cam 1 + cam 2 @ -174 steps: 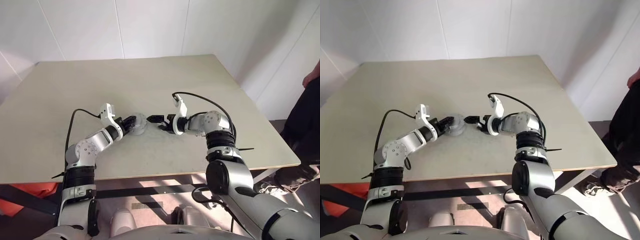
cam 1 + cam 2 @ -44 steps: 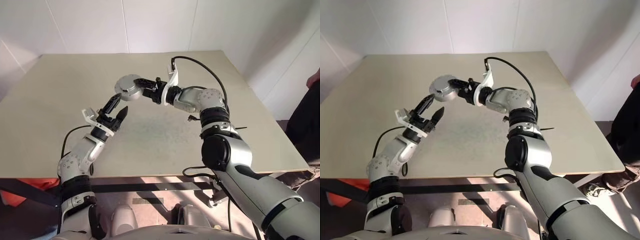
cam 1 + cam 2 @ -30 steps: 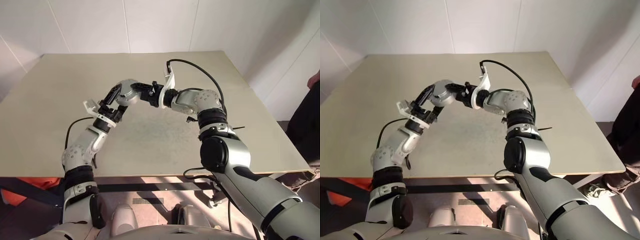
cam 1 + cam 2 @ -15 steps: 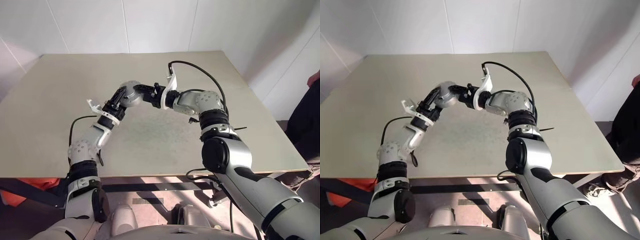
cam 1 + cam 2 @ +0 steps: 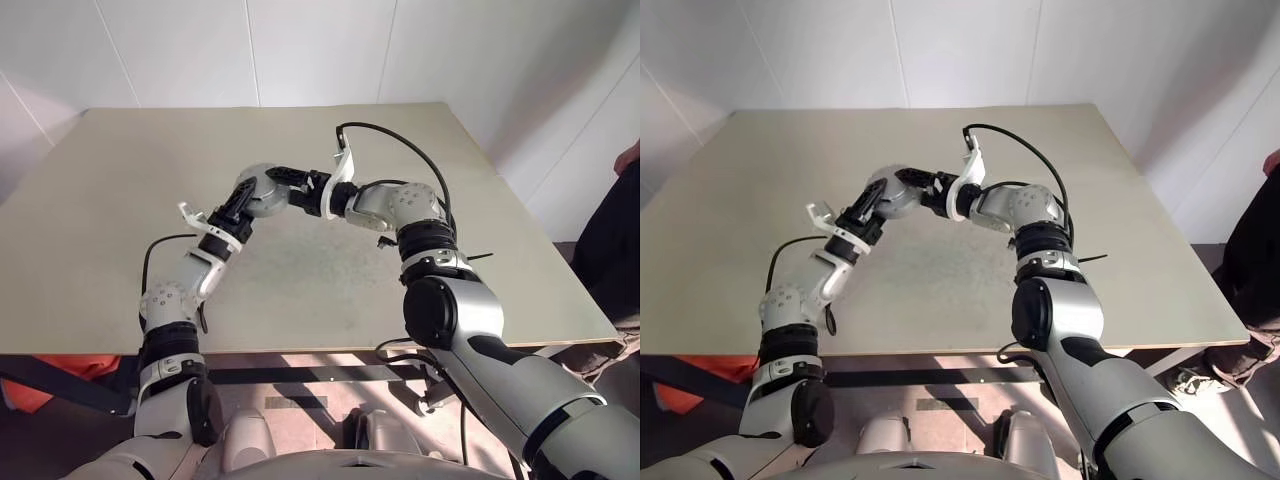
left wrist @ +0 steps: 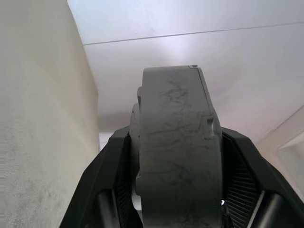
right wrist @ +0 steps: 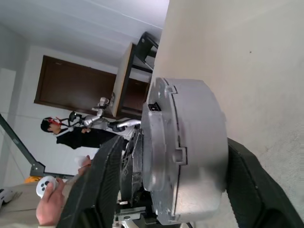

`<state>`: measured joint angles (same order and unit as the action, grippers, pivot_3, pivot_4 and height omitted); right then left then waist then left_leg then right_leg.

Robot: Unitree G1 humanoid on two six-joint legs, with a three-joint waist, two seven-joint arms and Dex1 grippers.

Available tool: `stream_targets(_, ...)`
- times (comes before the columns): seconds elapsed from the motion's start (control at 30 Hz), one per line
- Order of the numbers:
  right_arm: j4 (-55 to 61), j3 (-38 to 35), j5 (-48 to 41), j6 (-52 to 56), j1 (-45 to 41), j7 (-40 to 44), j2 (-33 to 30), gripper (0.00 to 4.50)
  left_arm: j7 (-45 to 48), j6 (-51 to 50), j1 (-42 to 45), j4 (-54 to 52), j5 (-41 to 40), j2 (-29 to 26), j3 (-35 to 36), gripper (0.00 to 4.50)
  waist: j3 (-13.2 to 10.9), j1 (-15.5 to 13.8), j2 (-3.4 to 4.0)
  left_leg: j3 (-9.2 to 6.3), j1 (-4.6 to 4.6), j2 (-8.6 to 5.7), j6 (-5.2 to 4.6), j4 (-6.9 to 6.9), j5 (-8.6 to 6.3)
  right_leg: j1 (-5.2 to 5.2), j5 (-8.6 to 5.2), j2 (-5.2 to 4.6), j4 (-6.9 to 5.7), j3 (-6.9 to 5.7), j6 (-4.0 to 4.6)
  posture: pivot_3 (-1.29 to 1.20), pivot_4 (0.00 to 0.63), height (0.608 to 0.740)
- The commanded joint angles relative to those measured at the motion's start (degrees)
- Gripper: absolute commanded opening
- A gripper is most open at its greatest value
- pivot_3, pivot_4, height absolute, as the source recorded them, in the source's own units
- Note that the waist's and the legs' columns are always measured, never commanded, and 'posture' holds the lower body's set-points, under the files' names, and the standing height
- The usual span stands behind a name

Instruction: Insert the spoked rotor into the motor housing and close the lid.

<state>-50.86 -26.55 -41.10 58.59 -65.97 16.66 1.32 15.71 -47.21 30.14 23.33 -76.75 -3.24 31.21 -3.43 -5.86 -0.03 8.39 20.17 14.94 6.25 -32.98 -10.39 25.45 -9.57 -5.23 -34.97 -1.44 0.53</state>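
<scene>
Grey motor housing (image 5: 262, 190) between both hands (midair)

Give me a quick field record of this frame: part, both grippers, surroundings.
part: round grey metal motor housing, in the air above the beige table
left gripper: shut on the housing, fingers clamped on both its sides
right gripper: at the housing's opposite side
surroundings: person at the table's right edge

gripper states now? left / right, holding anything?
Left tool: closed on the motor housing.
Right tool: open around the housing, fingers clear of its sides.
</scene>
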Motion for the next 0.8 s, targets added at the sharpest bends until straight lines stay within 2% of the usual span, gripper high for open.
stream_targets(0.03, 3.1, 1.7, 2.6, -6.1, -0.7, -1.0, -0.1, 4.47, 1.2, 1.1, 1.0, -1.0, 0.7, 0.2, 0.0, 2.20, 0.0, 0.0, 0.00, 0.00, 0.00, 0.00, 0.00, 0.00, 0.00, -0.01, 0.00, 0.00, 0.00, 0.00, 0.00, 0.00, 0.000, 0.740)
stream_targets(0.17, 0.9, 2.4, 4.5, -9.9, -0.7, -1.6, 0.0, 4.47, 1.9, 3.5, 1.4, -1.2, 3.2, 0.3, 0.0, 2.20, 0.0, 0.2, -0.01, 0.00, 0.00, 0.00, 0.00, -0.01, 0.00, -0.01, 0.00, 0.00, 0.00, 0.00, 0.00, 0.00, 0.000, 0.740)
stream_targets(0.43, -1.8, 3.7, 7.3, -12.9, -0.9, -0.6, -0.2, 4.47, 0.2, 17.3, -0.3, -3.9, 11.4, -1.6, 3.4, 2.20, 0.0, 0.6, -0.01, 0.00, 0.00, 0.01, -0.01, 0.01, 0.00, -0.02, 0.00, 0.01, 0.00, 0.01, 0.00, 0.00, 0.000, 0.740)
stream_targets(0.8, -2.6, 4.2, 8.3, -13.3, -0.5, 0.8, 0.0, 4.47, -7.9, 28.0, -1.2, -0.1, 17.1, -5.7, 9.7, 2.20, 0.0, 0.3, -0.09, -0.05, -0.09, 0.02, -0.03, -0.05, -0.02, -0.10, 0.00, 0.00, 0.00, -0.02, 0.00, 0.00, 0.000, 0.740)
